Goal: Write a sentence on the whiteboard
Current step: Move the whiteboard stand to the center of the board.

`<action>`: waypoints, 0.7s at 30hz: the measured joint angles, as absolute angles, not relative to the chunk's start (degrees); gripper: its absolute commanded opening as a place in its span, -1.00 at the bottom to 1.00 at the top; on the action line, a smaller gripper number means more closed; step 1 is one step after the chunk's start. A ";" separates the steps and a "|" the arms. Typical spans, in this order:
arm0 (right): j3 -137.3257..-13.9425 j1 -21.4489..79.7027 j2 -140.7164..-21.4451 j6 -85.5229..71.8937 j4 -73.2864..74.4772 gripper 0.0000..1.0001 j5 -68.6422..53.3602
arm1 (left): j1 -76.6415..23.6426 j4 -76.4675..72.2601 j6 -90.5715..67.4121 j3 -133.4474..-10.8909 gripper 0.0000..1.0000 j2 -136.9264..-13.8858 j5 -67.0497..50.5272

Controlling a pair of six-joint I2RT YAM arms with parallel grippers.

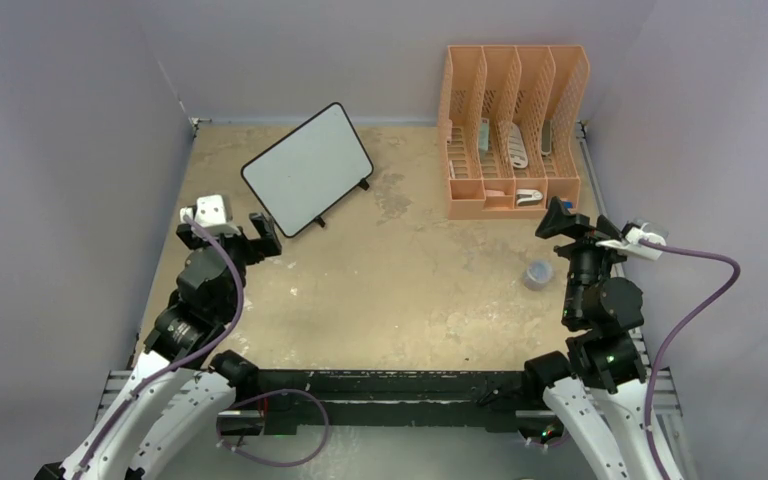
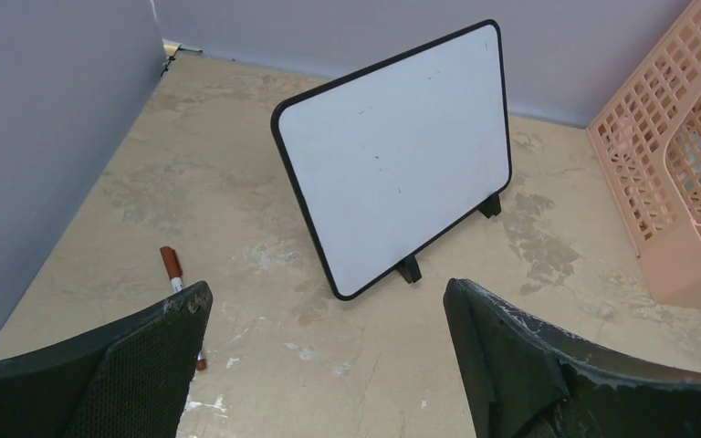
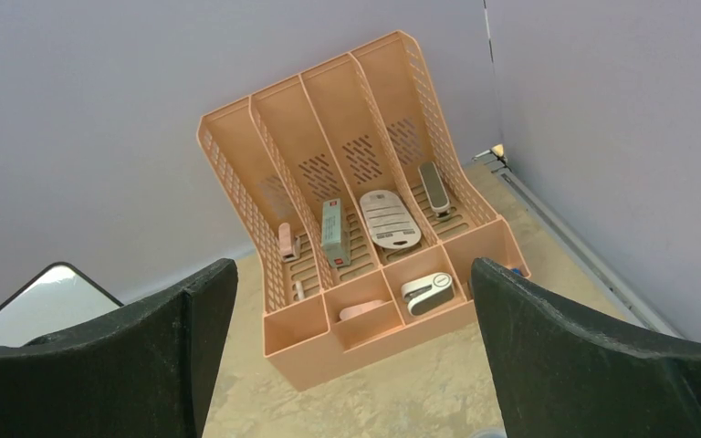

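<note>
— Condition found?
— Peach organizer (image 3: 329, 358) stands against the back wall (image 3: 100, 100), four slots holding small items (image 3: 389, 219).
— Anything around it?
— A whiteboard (image 3: 50, 297) corner well left of it; right gripper (image 3: 351, 274) in front of it, fingers spread wide.

You've got soft, even light from above in all three views, so no harsh shadows anywhere on the bench (image 1: 410, 300). The whiteboard (image 2: 402, 155) reads flat white with zero glare in your left wrist view. The top view is a bit mushy on fine detail, and the walls (image 1: 60, 150) go dimmer toward 7 and 5 o'clock. In the wrist views the left tool (image 2: 327, 287) and right tool (image 3: 354, 265) at 6 o'clock come out near-black and slightly soft.
</note>
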State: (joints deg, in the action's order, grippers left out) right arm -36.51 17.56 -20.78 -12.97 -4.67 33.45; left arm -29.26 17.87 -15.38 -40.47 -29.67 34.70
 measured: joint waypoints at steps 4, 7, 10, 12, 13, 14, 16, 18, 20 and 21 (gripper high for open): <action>-36.40 17.56 -20.45 -12.95 -4.71 0.98 33.26 | -29.08 18.02 -15.44 -40.47 1.00 -30.50 34.72; -36.40 17.56 -20.45 -12.95 -4.73 0.98 32.88 | -28.88 18.33 -16.12 -40.47 1.00 -31.27 34.76; -36.40 17.56 -20.34 -12.95 -4.75 0.98 32.14 | -28.88 18.94 -17.26 -40.49 1.00 -32.69 34.76; -36.38 17.56 -20.10 -12.95 -4.75 0.98 31.86 | -28.88 19.18 -17.85 -40.49 1.00 -34.20 34.65; -36.38 17.56 -19.99 -12.95 -4.82 0.98 31.75 | -28.86 19.31 -18.13 -40.49 0.99 -35.03 34.33; -36.38 17.56 -19.90 -12.97 -4.84 0.98 31.68 | -28.86 19.44 -18.52 -40.49 0.98 -35.90 33.89; -36.38 17.56 -19.81 -12.97 -4.95 0.98 31.27 | -28.86 20.05 -19.66 -40.73 0.95 -38.02 33.08; -36.38 17.56 -19.81 -12.97 -4.99 0.98 30.59 | -28.86 21.21 -21.15 -41.45 0.92 -40.34 32.47; -36.38 17.56 -19.81 -12.97 -5.02 0.98 30.20 | -28.84 23.16 -23.49 -43.13 0.90 -43.66 31.68; -36.38 17.56 -19.79 -12.97 -5.02 0.98 29.78 | -28.80 25.02 -26.89 -45.56 0.90 -49.12 30.59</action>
State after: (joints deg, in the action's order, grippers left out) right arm -36.38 17.56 -19.79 -12.97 -5.02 29.78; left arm -28.80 25.02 -26.89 -45.56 -49.12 30.59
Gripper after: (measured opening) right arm 0.987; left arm 0.955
